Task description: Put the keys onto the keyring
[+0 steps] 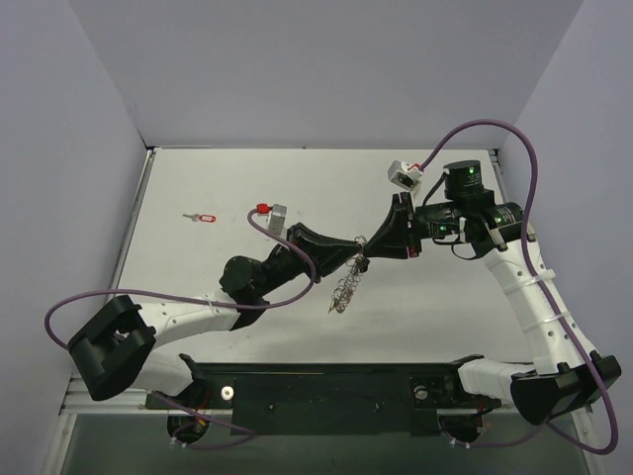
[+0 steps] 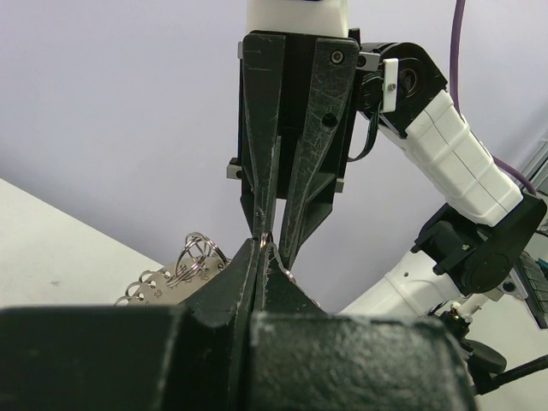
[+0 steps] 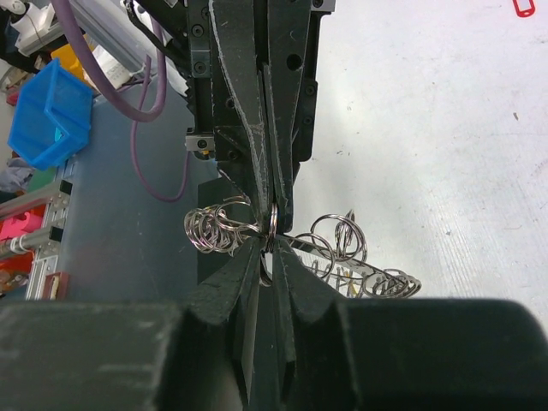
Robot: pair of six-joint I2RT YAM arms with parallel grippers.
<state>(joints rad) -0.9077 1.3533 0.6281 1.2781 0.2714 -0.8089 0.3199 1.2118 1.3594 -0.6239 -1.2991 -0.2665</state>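
Above the table (image 1: 445, 317), midway: the keyring (image 1: 346, 282) hung dangling. The left gripper (image 2: 259, 253) was clamped tight on its ring. The right gripper (image 3: 270, 257), jaws narrow, nipped the same ring. One red key (image 1: 202, 217) lay well apart, far left. Risk: a slackened pinch would let the bunch swing or drop.

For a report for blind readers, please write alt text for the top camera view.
The left tool and the right tool meet tip to tip above a white table, both pinching a keyring whose silver bunch hangs from them. One red-headed key lies on the table, far left.
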